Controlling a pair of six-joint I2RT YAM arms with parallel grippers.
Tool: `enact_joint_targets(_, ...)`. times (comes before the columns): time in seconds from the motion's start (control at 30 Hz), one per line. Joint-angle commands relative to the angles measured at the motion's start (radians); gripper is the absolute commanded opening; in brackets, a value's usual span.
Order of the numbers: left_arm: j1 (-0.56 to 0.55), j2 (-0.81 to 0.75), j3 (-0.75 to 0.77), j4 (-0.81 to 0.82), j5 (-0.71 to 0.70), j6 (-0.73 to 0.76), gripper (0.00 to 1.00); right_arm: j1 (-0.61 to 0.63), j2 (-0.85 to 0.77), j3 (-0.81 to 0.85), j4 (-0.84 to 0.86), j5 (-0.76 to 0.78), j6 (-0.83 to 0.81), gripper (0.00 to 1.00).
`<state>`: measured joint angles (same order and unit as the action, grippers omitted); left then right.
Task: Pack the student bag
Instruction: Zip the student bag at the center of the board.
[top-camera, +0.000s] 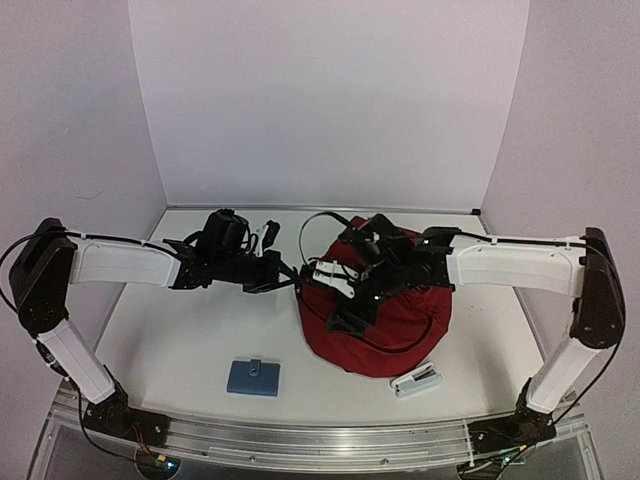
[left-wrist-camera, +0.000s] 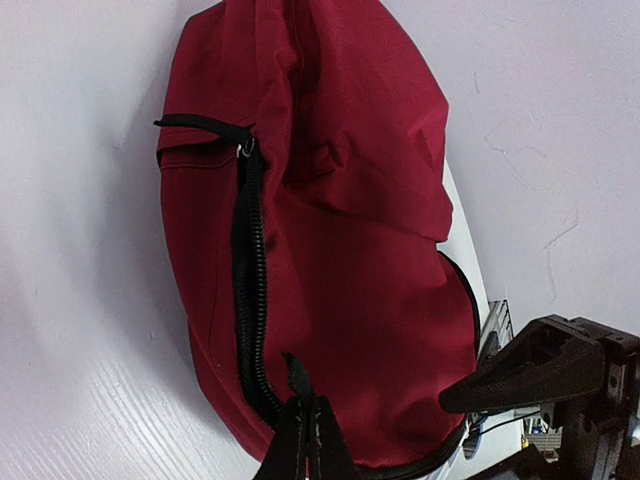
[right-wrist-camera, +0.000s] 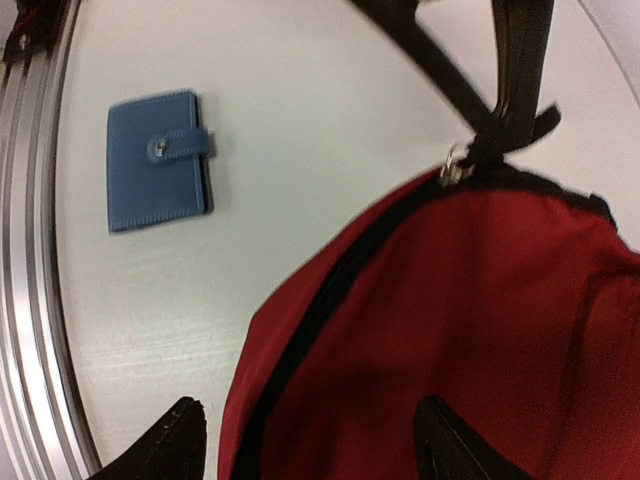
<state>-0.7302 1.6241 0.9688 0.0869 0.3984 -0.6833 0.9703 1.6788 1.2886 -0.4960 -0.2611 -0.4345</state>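
The student bag (top-camera: 400, 335) lies in a dark red heap on the counter (top-camera: 180, 340), right of the middle and between my two arms. My left tool (left-wrist-camera: 305, 415) reaches in from the left at the bag's near-left edge. Its fingers are pressed together on a black tab (left-wrist-camera: 296, 372) at the end of the black zipper (left-wrist-camera: 248, 270). From my left wrist view the zipper runs away from that pinch up the side of the bag, and there it looks closed. My right tool (right-wrist-camera: 310, 425) hangs over the red fabric with its fingers wide apart and nothing between them; I cannot tell whether they touch the cloth. Its view shows the zipper seam running between the fingers toward my left tool. A blue wallet (top-camera: 253, 377) with a snap strap lies flat near the front edge, left of the bag and apart from it. A small white object (top-camera: 416, 381) lies just in front of the bag.
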Motion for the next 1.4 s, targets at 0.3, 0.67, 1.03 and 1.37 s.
enact_joint_targets(0.3, -0.003, -0.025, 0.029, 0.092, 0.0, -0.02, 0.0, 0.031, 0.248, 0.228, 0.07, -0.018, 0.197, 0.41)
enact_joint_targets(0.67, 0.006, 0.105, 0.132, 0.061, -0.011, 0.024, 0.0, 0.032, 0.109, 0.054, 0.068, -0.017, 0.133, 0.0)
enact_joint_targets(1.03, 0.048, 0.233, 0.285, 0.031, 0.011, 0.055, 0.0, 0.039, -0.01, -0.103, 0.062, -0.1, 0.056, 0.0)
enact_joint_targets(1.37, 0.095, 0.382, 0.478, -0.019, 0.029, 0.083, 0.0, 0.044, -0.035, -0.143, 0.053, -0.131, 0.026, 0.0)
